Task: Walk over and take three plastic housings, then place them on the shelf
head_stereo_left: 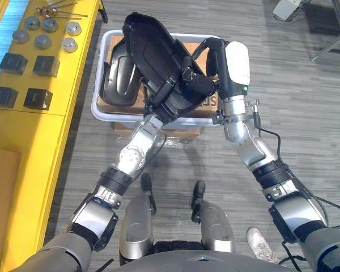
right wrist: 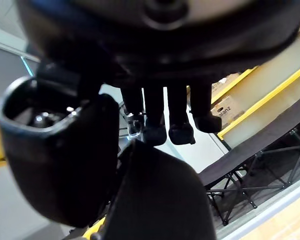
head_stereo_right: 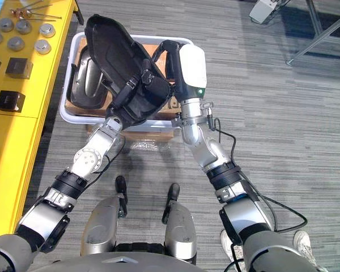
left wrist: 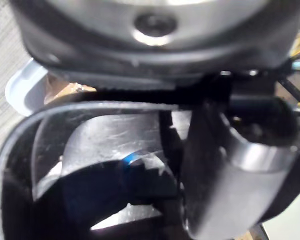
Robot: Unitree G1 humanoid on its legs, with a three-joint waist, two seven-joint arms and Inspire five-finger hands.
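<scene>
Your left hand (head_stereo_left: pixel 187 82) has its thumb (left wrist: pixel 230 170) and fingers clamped on the rim of a large glossy black plastic housing (head_stereo_left: pixel 153 45). Your right hand (head_stereo_left: pixel 226 62) has its fingers (right wrist: pixel 182 132) bent over the opposite edge with the thumb set against them, so both hands are grasping the same shell. The housing is held up and tilted, hollow side towards you, over the middle of a pale plastic bin (head_stereo_left: pixel 96 102) that sits on flat cardboard boxes (head_stereo_left: pixel 158 131) on the floor. A second black plastic housing (head_stereo_left: pixel 120 79) lies at the left end of that bin, partly hidden behind the raised one; you cannot see whether a third lies underneath. Off to your left stands the long yellow shelf (head_stereo_left: pixel 45 147), with square black blocks (head_stereo_left: pixel 38 98) and round grey discs (head_stereo_left: pixel 42 41) along its far end, and no housing in view on it. By my reading you are early in the job: the walk to the bin is done and the first housing is in hand, but two more remain to be taken and nothing has been placed. With both hands committed to one shell, collecting three at once looks awkward.
</scene>
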